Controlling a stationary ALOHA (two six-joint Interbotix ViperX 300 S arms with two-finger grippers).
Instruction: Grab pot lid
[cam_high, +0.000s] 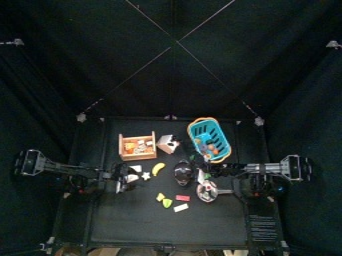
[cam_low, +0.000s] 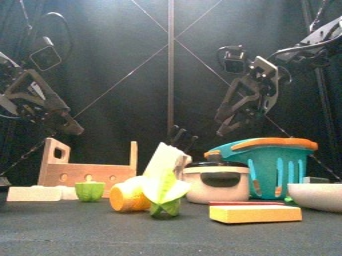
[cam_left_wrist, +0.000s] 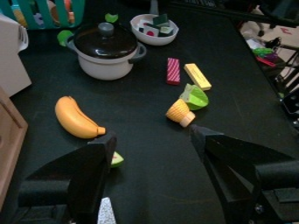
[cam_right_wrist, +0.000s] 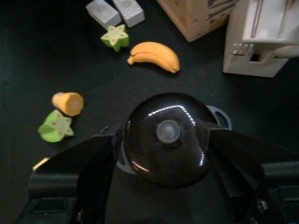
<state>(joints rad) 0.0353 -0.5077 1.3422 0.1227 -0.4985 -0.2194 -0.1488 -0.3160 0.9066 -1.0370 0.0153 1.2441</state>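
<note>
The pot lid (cam_right_wrist: 170, 136) is a dark shiny dome with a round grey knob. It sits on the white pot (cam_left_wrist: 105, 54) near the table's middle (cam_high: 183, 177), and shows in the front view (cam_low: 217, 172). My right gripper (cam_right_wrist: 170, 171) is open just above it, one jaw on each side of the pot. I cannot tell if they touch it. My left gripper (cam_left_wrist: 149, 140) is open and empty, left of the pot (cam_high: 124, 178).
A banana (cam_right_wrist: 155, 57), a green star (cam_right_wrist: 114, 37) and a piece of toy corn lie around the pot. A white bowl (cam_left_wrist: 155, 28), a red bar (cam_left_wrist: 173, 70) and a yellow bar (cam_left_wrist: 197, 76) lie beside it. The teal basket (cam_high: 210, 138) and wooden crate (cam_high: 138, 147) stand behind.
</note>
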